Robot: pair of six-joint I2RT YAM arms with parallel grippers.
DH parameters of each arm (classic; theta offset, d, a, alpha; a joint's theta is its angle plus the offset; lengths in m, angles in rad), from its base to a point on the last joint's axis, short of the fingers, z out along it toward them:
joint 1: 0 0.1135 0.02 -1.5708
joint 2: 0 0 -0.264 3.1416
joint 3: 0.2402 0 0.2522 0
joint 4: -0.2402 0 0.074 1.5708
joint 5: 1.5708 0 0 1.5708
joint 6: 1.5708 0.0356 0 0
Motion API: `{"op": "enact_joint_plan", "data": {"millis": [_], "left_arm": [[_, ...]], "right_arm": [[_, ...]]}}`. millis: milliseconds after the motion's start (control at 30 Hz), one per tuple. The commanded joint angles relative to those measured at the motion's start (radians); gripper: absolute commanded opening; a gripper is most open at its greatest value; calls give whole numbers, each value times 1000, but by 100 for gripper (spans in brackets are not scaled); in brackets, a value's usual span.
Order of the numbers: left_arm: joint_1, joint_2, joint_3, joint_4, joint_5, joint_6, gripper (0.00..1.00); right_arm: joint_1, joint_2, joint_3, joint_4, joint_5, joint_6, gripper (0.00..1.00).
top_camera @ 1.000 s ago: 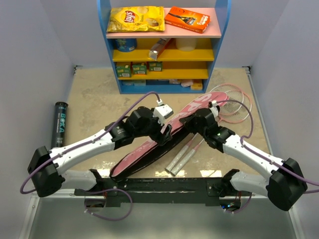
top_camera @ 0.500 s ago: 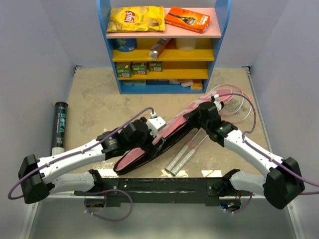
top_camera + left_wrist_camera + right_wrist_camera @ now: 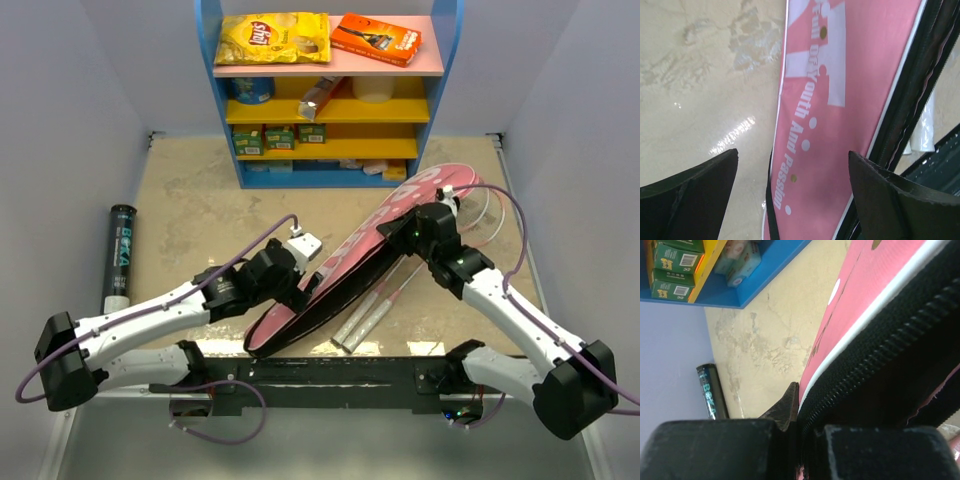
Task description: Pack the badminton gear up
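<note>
Spread wide on left gripper (image 3: 792, 155), holding nothing; right over thin end of pink bag (image 3: 340, 270); pinched tight on right gripper (image 3: 799, 405), seemingly on bag's black zip edge (image 3: 880, 355) near fat end; long way of bag: near-left to far-right; white racket handles (image 3: 372, 310) just beside bag, nearer right arm; black tube (image 3: 120, 255) far left.
</note>
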Motion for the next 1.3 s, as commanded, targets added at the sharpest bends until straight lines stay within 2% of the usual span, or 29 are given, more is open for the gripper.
{"op": "enact_joint_plan", "data": {"millis": [0,400,600,1267], "left_arm": [[-7,-7,9,-28,78,2,94],[-9,-154,-34,0,158,7,92],[-18,-104,-60,18,224,24,85],[-27,-5,-69,38,250,76,73]], "right_arm": [[-31,-12,16,21,-39,-50,0],[-76,76,64,32,-102,-85,0],[-77,95,61,54,-110,-74,0],[-79,115,61,64,-114,-71,0]]}}
